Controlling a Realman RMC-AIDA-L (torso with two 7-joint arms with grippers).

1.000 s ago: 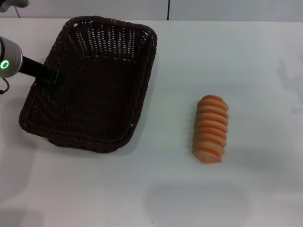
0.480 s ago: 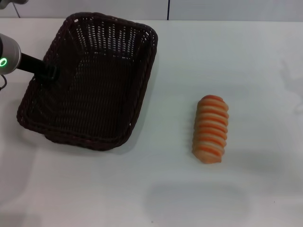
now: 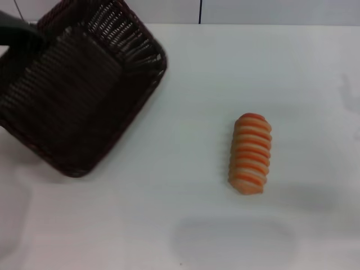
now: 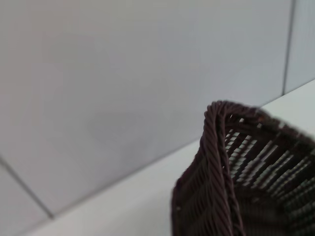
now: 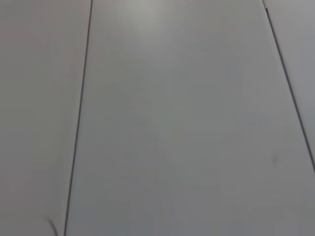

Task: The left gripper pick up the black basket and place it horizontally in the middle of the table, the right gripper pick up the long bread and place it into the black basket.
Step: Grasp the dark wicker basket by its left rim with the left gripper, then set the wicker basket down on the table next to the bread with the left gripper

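Note:
The black basket [image 3: 73, 95] is at the far left of the table [image 3: 185, 225], raised and turned at an angle, with one corner toward the bread. My left gripper [image 3: 23, 35] shows as a dark blurred shape at the basket's far left rim and holds it there. The left wrist view shows the basket's braided rim and a corner [image 4: 219, 187] close up against the wall. The long bread [image 3: 251, 153] lies right of centre, striped side up, its length running front to back. My right gripper is out of view; its wrist view shows only wall panels.
A grey panelled wall [image 3: 253, 10] runs along the table's back edge. A faint grey shadow [image 3: 233, 242] lies on the tabletop near the front edge. White tabletop lies between the basket and the bread.
The basket has been lifted and swung to the left and back, rotating so that a corner points toward the bread. The left arm has moved up toward the top left corner. The bread has not moved.

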